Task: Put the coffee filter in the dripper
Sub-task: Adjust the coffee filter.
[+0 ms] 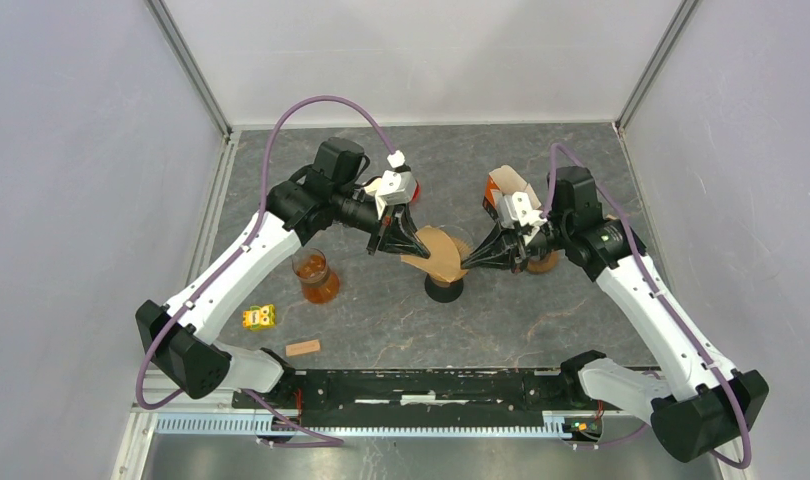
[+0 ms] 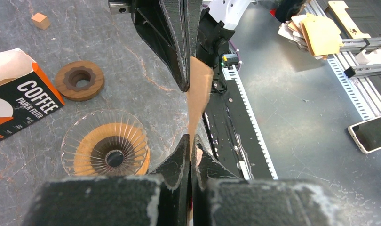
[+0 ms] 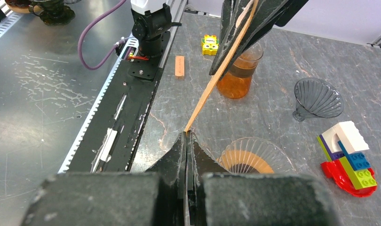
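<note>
One filter [image 2: 198, 89] by dripper [image 2: 80, 136]; glass [image 3: 238, 70], carton [image 2: 19, 99], ring [image 2: 79, 80] around.

White arms [image 1: 243, 268], purple cables [image 1: 316, 99], possibly rubbery fingers [image 2: 167, 37]

One coffee filter [image 1: 441, 255]. Two drippers: a clear dripper [image 2: 85, 136] and a grey dripper [image 3: 318, 98]. One filter box [image 2: 19, 101], one wooden ring [image 2: 79, 80], one glass of amber liquid [image 1: 316, 277], one yellow toy brick [image 1: 259, 317], one stack of coloured bricks [image 3: 348, 157]. Two wooden pieces: a flat block [image 1: 303, 348] and a cube [image 2: 40, 20].
</note>
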You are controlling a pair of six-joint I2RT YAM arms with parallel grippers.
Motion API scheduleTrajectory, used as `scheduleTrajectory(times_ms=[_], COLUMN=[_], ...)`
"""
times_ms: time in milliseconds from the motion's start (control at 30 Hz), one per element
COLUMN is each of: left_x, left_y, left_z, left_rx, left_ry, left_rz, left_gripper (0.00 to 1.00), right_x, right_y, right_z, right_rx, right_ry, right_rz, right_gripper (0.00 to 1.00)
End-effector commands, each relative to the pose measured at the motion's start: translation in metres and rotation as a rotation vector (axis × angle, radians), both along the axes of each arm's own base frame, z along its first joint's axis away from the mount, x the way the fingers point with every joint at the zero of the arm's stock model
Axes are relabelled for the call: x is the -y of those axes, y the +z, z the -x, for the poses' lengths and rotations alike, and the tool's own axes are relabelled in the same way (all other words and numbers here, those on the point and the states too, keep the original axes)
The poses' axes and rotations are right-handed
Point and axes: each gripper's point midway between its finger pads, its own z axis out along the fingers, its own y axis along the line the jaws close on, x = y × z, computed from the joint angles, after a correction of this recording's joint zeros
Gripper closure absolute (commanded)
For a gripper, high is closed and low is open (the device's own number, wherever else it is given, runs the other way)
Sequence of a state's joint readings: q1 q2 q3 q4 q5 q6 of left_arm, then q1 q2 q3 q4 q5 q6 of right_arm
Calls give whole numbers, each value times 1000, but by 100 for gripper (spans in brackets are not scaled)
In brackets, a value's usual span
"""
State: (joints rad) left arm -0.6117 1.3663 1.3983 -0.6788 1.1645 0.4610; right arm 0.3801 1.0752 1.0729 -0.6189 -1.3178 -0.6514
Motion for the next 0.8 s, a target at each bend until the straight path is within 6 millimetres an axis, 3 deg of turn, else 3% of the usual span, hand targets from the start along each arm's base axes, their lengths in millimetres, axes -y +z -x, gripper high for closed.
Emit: scheduleTrajectory(times_ms=[0, 767], left_x=[0, 4], left_y=[3, -3], left_z=[3, -8], left_rx=[34, 45], left_ry=[-42, 10], left_rz=[39, 11], left_gripper=[98, 98], right_x=[-2, -9], right_y=[5, 4], right_z=[5, -4], right_rx=[11, -40], right_ry=[31, 2], right_rz=[-26, -21], right_gripper=[100, 98])
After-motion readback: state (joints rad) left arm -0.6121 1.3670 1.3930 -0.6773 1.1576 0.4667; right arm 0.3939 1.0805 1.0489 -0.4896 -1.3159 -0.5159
